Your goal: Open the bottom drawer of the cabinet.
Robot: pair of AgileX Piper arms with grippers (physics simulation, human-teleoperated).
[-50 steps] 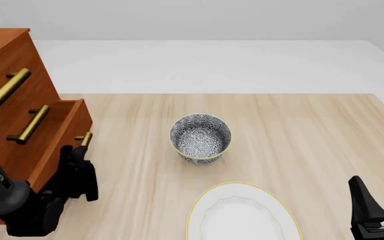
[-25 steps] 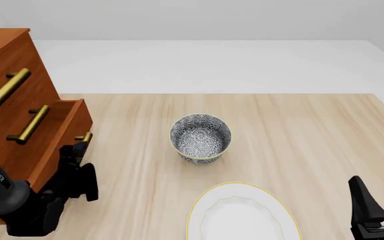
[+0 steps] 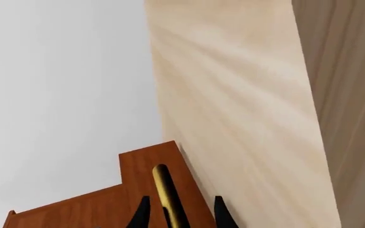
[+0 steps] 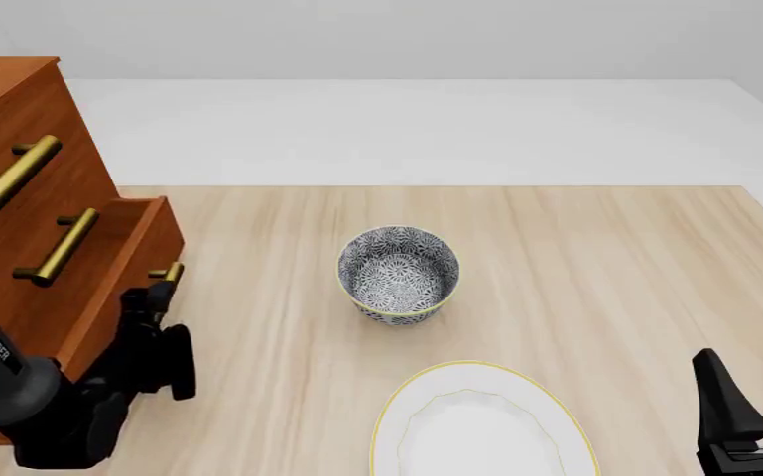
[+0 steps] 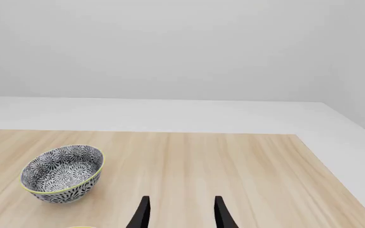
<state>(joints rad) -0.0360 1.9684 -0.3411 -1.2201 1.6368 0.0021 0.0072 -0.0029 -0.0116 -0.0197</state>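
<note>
The cabinet (image 4: pixel 11 109) stands at the far left, reddish-brown with three brass bar handles. Its bottom drawer (image 4: pixel 123 268) sticks out from the cabinet front, partly pulled out. My left gripper (image 4: pixel 159 297) is at the drawer's brass handle (image 4: pixel 171 273). In the left wrist view the handle (image 3: pixel 164 187) runs between my two fingers without touching them, so the left gripper (image 3: pixel 181 211) is open around it. My right gripper (image 4: pixel 758 382) is open and empty at the near right corner, and it also shows in the right wrist view (image 5: pixel 181 211).
A patterned bowl (image 4: pixel 399 270) sits mid-table, also seen in the right wrist view (image 5: pixel 62 173). A white plate with a yellow rim (image 4: pixel 474 367) lies near the front edge, between the two arms. The two upper drawers are shut.
My left gripper has stayed almost in place at the handle. The drawer, the bowl and the right arm have not moved.
</note>
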